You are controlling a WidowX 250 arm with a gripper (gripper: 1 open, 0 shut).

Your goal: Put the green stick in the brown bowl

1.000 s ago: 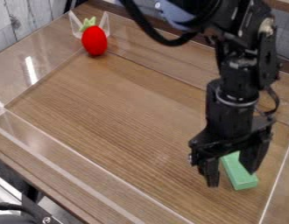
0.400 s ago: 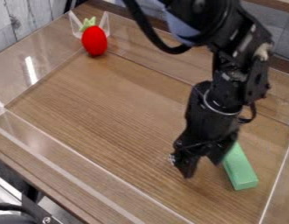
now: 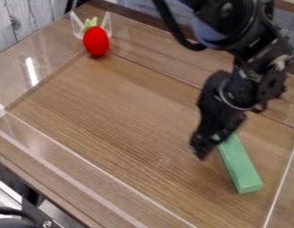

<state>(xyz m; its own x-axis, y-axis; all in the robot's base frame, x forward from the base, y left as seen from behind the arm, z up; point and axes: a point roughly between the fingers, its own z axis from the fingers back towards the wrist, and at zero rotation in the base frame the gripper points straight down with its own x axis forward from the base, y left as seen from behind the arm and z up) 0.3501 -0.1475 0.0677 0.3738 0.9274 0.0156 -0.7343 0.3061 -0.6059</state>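
Note:
The green stick is a light mint-green block lying flat on the wooden table near its right front corner. My gripper hangs from the black arm just left of the stick's far end, at or very near the table surface. Its fingers overlap into one dark blurred shape, so I cannot tell whether they are open or shut. The stick is not lifted, and I cannot tell whether the fingers touch it. No brown bowl shows in this view.
A red strawberry-like toy with green leaves stands at the far left of the table. A clear raised rim runs along the table's front and left edges. The black arm fills the upper right.
The arm has swung and turned over the stick. The gripper moved from straddling the stick to its left, then up toward its far end. More of the stick shows now.

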